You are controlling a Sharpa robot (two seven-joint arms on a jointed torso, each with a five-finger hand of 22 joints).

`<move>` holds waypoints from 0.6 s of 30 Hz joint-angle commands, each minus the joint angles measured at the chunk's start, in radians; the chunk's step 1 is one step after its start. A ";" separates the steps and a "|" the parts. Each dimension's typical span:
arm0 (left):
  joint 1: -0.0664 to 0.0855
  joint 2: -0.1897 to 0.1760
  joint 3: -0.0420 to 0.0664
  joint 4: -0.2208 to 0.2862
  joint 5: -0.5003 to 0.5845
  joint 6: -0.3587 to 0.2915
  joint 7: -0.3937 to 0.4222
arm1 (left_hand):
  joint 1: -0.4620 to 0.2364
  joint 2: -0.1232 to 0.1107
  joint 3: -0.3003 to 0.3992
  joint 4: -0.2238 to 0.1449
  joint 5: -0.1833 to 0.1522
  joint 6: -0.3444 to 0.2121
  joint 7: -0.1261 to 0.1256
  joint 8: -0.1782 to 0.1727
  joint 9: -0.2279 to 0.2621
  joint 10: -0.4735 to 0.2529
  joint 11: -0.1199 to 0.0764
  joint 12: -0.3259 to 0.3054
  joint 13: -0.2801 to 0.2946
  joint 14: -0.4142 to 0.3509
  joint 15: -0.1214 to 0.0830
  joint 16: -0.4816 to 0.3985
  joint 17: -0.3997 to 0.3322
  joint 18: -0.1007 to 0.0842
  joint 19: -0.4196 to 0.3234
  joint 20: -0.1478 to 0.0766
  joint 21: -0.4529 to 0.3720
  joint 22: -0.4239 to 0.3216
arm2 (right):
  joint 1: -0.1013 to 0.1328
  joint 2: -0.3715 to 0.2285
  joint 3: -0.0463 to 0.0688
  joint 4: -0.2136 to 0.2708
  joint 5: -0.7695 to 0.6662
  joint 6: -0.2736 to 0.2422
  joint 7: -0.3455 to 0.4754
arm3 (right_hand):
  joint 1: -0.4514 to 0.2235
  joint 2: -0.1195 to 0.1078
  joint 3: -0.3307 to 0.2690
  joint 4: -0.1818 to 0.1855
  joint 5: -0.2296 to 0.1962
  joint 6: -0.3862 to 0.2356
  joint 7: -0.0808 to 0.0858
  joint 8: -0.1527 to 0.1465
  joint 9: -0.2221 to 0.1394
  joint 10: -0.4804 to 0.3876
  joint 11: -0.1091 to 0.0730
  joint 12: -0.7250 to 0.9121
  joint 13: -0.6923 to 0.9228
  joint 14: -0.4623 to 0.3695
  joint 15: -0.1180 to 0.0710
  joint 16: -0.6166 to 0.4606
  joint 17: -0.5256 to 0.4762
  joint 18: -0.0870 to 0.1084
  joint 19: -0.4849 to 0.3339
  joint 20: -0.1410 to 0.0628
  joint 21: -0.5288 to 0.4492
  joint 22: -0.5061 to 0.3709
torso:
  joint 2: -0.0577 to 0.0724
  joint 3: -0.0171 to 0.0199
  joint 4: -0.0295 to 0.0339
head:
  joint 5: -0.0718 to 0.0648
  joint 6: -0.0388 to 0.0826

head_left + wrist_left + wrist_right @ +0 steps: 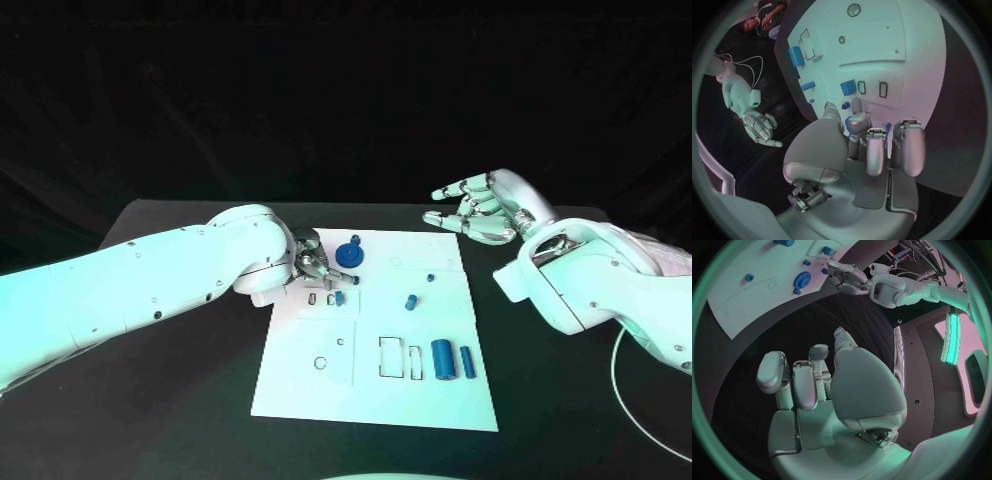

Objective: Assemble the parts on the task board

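The white task board [375, 395] lies in the middle of the black table. A round blue gear-like part [352, 256] sits near its far edge. My left hand [307, 262] is right beside that part with its fingers curled [878, 150]; a sliver of blue shows between them, and I cannot tell whether they hold anything. Small blue pieces [413, 300] [339, 297] lie mid-board. Two blue cylinders [441, 360] lie nearer me on the right. My right hand [483, 208] hovers off the board's far right corner, fingers partly curled, holding nothing.
Several outlined slots [392, 357] mark the board beside the cylinders. Bare black table [173, 400] surrounds the board on both sides. A thin white cable [623, 385] runs along the right arm.
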 commanded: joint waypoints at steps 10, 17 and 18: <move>0.000 0.023 0.000 -0.021 -0.025 0.111 -0.013 | 0.024 0.015 -0.002 -0.005 0.000 -0.010 -0.005 0.023 0.021 0.006 0.000 0.009 0.005 0.105 -0.010 0.003 0.263 -0.012 0.042 -0.008 0.002 0.102 | -0.002 0.013 0.000 -0.014 0.015 0.015 0.004 | 0.020 0.006 -0.006 0.000 0.001 0.004 0.001 0.000 0.000 -0.009 -0.003 -0.014 -0.016 0.029 -0.001 -0.010 -0.005 0.014 -0.008 0.001 -0.010 -0.007 | 0.001 -0.0001 0.0006 | 0.001 -0.008; 0.000 0.030 0.000 -0.022 -0.034 0.129 -0.014 | 0.040 0.022 0.003 -0.007 0.005 -0.015 -0.005 0.031 0.032 0.005 0.000 0.010 0.007 0.105 -0.010 0.003 0.263 -0.012 0.041 -0.007 0.001 0.102 | -0.002 0.013 0.000 -0.017 0.015 0.018 0.004 | 0.023 0.007 -0.006 0.000 0.003 0.004 0.001 0.000 0.000 -0.009 -0.003 -0.015 -0.018 0.029 -0.001 -0.011 -0.005 0.014 -0.007 0.001 -0.011 -0.008 | 0.000 -0.0002 0.0002 | 0.003 -0.012; 0.000 0.030 0.000 -0.021 -0.036 0.130 -0.015 | 0.041 0.022 0.003 -0.007 0.005 -0.015 -0.005 0.032 0.033 0.005 0.000 0.010 0.007 0.105 -0.010 0.003 0.263 -0.011 0.041 -0.007 0.000 0.101 | -0.002 0.013 0.000 -0.018 0.016 0.019 0.004 | 0.023 0.007 -0.006 0.000 0.004 0.004 0.001 0.000 0.000 -0.009 -0.003 -0.015 -0.018 0.029 -0.001 -0.011 -0.005 0.014 -0.007 0.001 -0.011 -0.008 | 0.001 -0.0004 0.0003 | 0.003 -0.012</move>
